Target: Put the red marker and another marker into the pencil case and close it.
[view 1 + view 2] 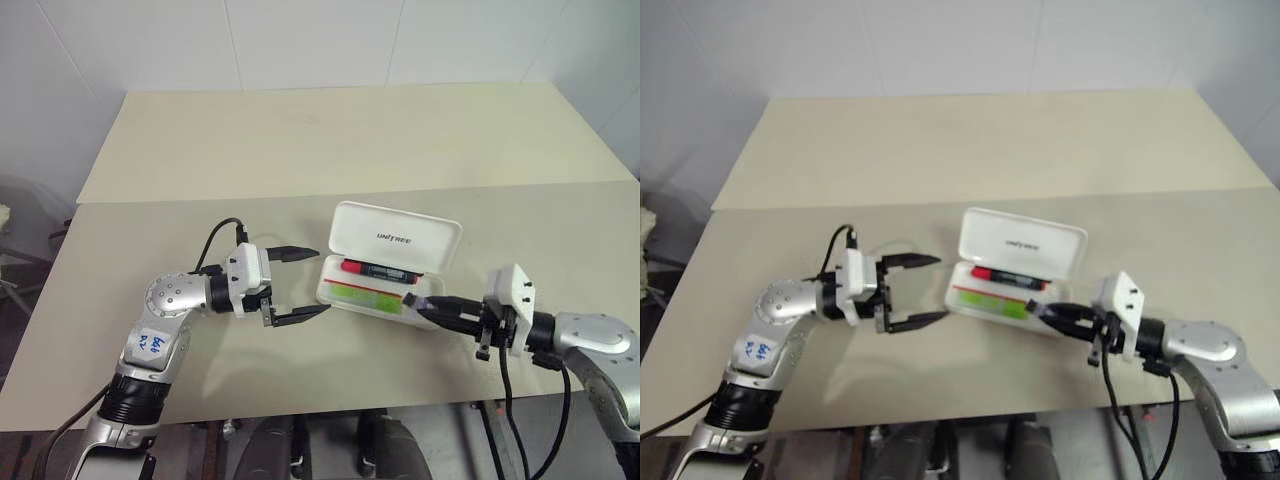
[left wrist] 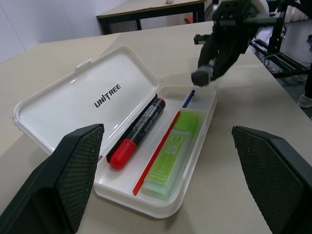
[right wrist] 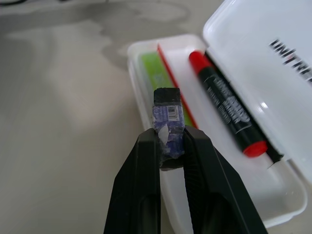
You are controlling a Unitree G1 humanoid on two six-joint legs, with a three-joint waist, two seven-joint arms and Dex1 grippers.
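The white pencil case [image 1: 395, 235] lies open on the table with its UNITREE lid tipped back. Inside it, the red marker [image 1: 378, 269] lies along the lid side. Another marker, a lime-green highlighter [image 1: 362, 296], lies beside it on the near side, past a thin red stick. My left gripper [image 1: 322, 280] stands open and level just left of the case, pointing at its left end, with nothing between its fingers [image 2: 73, 170]. My right gripper [image 1: 425, 305] is at the case's right end, shut on a small blue-wrapped dark block [image 3: 167, 109] held over the base's rim.
The case sits on a beige table [image 1: 200, 230] whose front edge runs beneath my arms. A second beige table [image 1: 350, 130] adjoins it at the back, against a white wall. A black cable [image 1: 215, 240] loops above my left wrist.
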